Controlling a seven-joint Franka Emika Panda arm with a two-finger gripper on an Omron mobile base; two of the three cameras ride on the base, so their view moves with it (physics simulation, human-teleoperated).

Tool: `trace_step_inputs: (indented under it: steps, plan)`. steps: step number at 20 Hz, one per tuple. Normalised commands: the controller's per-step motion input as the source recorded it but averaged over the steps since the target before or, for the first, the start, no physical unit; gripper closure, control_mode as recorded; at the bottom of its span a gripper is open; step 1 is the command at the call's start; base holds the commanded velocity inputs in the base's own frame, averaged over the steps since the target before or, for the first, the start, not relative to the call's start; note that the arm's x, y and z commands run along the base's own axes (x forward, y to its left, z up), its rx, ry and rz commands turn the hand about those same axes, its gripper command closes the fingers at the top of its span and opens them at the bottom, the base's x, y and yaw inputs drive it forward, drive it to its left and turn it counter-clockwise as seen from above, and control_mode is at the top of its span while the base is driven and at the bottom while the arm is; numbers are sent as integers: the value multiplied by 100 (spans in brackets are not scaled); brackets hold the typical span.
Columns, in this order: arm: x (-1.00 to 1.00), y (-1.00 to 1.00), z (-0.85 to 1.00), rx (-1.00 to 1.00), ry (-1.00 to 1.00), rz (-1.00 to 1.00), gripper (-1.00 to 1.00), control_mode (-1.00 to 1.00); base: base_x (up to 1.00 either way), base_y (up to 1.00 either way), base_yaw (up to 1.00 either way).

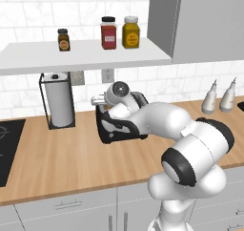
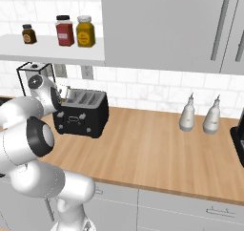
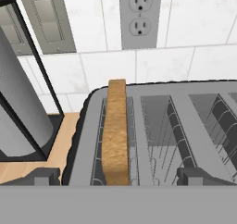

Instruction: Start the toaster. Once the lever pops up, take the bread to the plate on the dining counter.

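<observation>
A slice of bread (image 3: 115, 133) stands on edge in the slot nearest the paper-towel roll (image 3: 18, 112), its top crust risen clear of the black toaster (image 3: 157, 126) on the wood worktop (image 1: 57, 163) along the tiled wall. Seen through the hand camera, the slice's long edge runs away from the lens toward the wall outlet (image 3: 140, 15), and it sits between the two dark fingertips (image 3: 46, 176), closer to the one on the roll's side. The gripper (image 3: 119, 179) hovers just above the toaster with its jaws spread wide and holding nothing. From the base cameras the white arm reaches over the toaster (image 2: 81, 113), the hand hanging above its top. Judging by the raised slice, the grab is likely next, and the jaws would close on the bread's broad faces.
</observation>
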Motion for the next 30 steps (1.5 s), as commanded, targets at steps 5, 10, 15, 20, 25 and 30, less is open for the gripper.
trace_step_inputs:
  steps: [5,10,15,20,25,30]
  plan:
    - [0,0,0,0,0,0,-100,-100,0,0,0]
    - [0,0,0,0,0,0,-100,-100,0,0,0]
    - [0,0,0,0,0,0,-100,-100,0,0,0]
    - [0,0,0,0,0,0,-100,-100,0,0,0]
    - [0,0,0,0,0,0,-100,-100,0,0,0]
    - [0,0,0,0,0,0,-100,-100,0,0,0]
